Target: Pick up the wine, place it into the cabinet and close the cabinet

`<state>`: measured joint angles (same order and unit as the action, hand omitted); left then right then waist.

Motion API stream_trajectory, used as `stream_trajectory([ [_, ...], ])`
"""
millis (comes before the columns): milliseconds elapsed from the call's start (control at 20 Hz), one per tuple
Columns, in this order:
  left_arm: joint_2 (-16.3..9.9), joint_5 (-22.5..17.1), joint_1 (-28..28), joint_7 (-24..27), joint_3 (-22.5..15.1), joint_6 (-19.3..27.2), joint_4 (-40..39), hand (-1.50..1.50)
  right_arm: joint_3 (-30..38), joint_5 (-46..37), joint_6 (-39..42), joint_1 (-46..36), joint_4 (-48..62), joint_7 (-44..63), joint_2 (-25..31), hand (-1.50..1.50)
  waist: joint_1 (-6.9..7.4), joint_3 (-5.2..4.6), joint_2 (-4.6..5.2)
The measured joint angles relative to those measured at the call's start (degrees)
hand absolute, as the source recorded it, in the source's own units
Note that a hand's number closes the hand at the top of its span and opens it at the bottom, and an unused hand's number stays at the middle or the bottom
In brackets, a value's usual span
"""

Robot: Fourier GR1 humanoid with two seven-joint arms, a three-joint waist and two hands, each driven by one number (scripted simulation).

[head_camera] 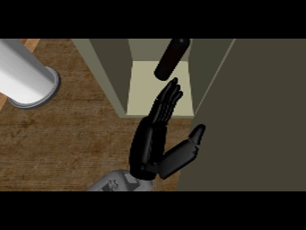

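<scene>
Wine (172, 58) stands inside the cabinet (109, 76), left hand (156, 134) released with fingers straight just below it and thumb near the open door (255, 117), likely for the right hand to swing shut.

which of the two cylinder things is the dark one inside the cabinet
The wine bottle: black and standing in the open cabinet, beyond the left hand. The white cylinder stands outside.
</scene>
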<state>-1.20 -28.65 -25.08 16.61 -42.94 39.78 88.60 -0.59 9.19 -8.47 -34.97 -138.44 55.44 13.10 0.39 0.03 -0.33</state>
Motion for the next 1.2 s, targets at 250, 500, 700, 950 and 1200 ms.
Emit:
stream_trajectory([
  [250, -3.11, 1.65, 9.51, -0.32, -4.37, 0.58, 10.65, 1.5, -0.03, -0.38, -0.43, -1.1, -0.08, 0.97, 0.79, -1.5, -0.06, -0.05, 0.02],
  [500, -9.28, 2.38, 18.0, 0.4, -8.02, -2.79, 19.92, 1.5, -0.88, -0.91, -0.74, -0.96, -0.58, 1.47, 0.78, -1.5, -0.08, -0.06, 0.06],
  [700, -15.38, 0.94, 22.52, 1.4, -6.35, -6.95, 25.26, 1.5, -3.78, 0.5, 0.55, -1.89, 0.23, 1.38, 0.23, 1.5, 0.14, -0.01, 0.13],
  [950, -22.96, -3.22, 27.79, 2.89, -2.03, -13.71, 30.25, 1.5, -8.65, 1.25, 1.83, -3.01, 0.04, 1.04, -1.63, 1.5, 0.19, -0.07, 0.12],
  [1200, -29.97, -7.89, 33.99, 5.97, 3.58, -20.53, 34.42, 1.5, -15.21, 2.08, 1.17, -2.87, 0.86, 1.84, -6.3, 1.5, 0.75, 0.06, 0.3],
])
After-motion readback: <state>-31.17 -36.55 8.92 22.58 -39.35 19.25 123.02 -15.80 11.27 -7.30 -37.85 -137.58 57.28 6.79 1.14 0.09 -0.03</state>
